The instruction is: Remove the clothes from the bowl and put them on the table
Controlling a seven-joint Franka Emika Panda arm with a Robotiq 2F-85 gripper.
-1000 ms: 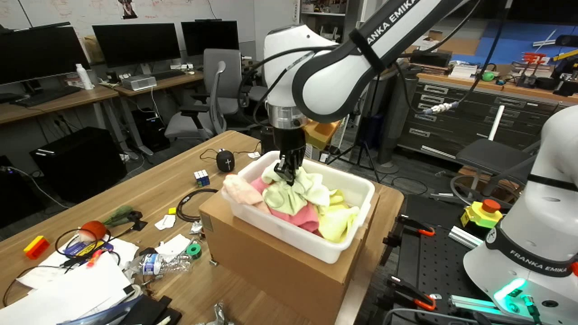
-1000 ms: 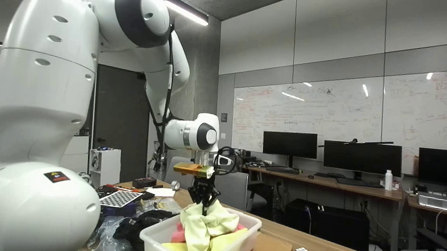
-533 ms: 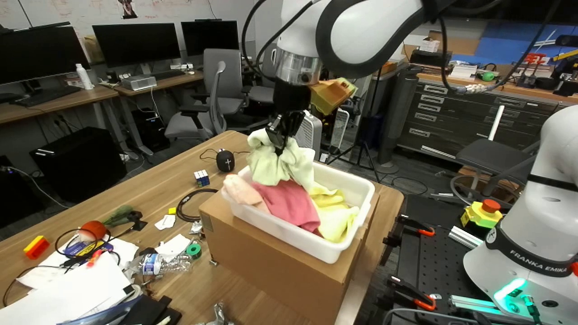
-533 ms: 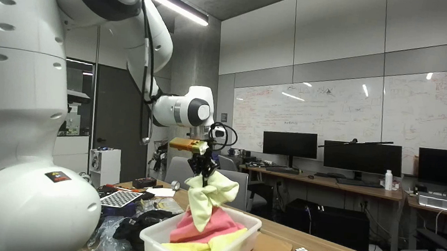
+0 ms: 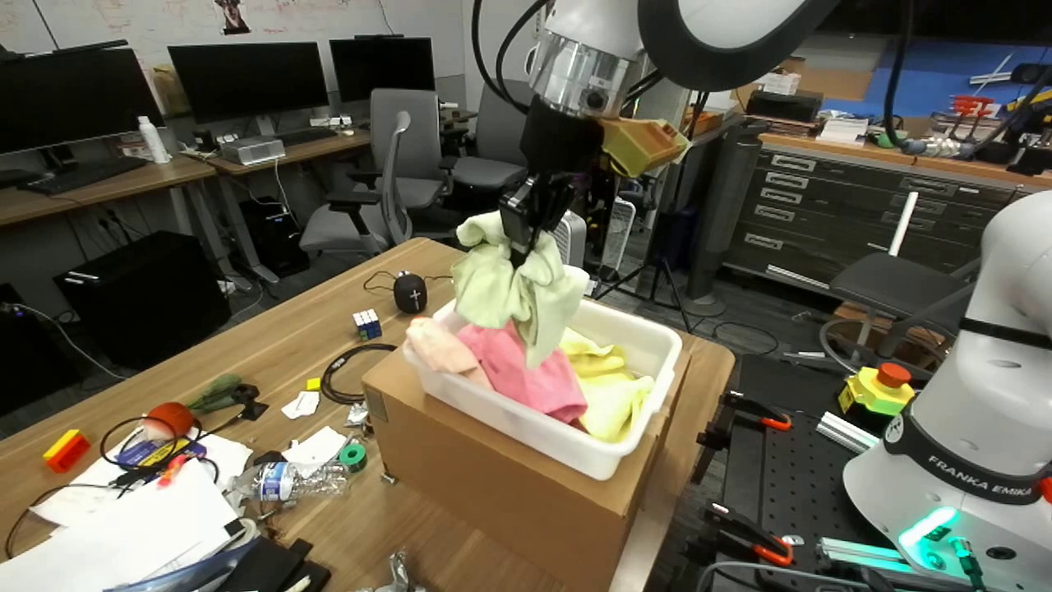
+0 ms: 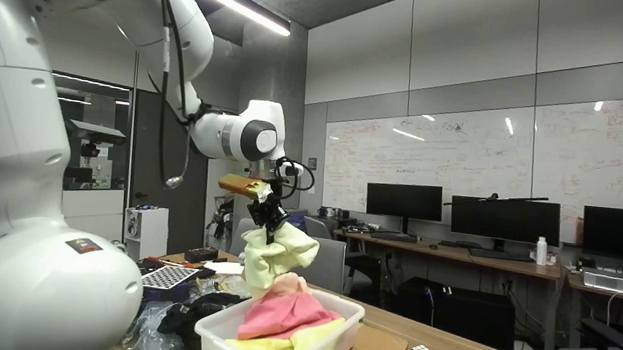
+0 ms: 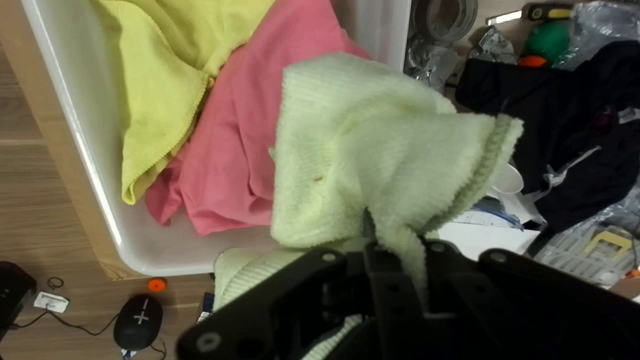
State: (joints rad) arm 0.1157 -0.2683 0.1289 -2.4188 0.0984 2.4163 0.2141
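Note:
A white tub (image 5: 534, 432) stands on a cardboard box; it also shows in the wrist view (image 7: 90, 160). My gripper (image 5: 519, 253) is shut on a pale green cloth (image 6: 275, 257) and holds it bunched above the tub. In the wrist view the cloth (image 7: 325, 150) is pinched between the fingers, whose tips it mostly hides. In the tub lie a pink cloth (image 5: 526, 374) and a yellow cloth (image 5: 612, 399). A peach cloth (image 5: 440, 345) hangs over the tub's end; it also shows behind the pink one (image 6: 289, 284).
The cardboard box (image 5: 493, 469) stands on the wooden table (image 5: 444, 526). A Rubik's cube (image 5: 367, 325), a black speaker (image 5: 410, 293) and a black cable (image 5: 333, 382) lie beside it. A plastic bottle (image 5: 288, 481) and papers (image 5: 140, 526) clutter the table.
My gripper has risen from the tub with the pale green cloth, lifting it off the pink cloth. Over the last half second it moved slightly further up and sideways, and more of the peach cloth shows.

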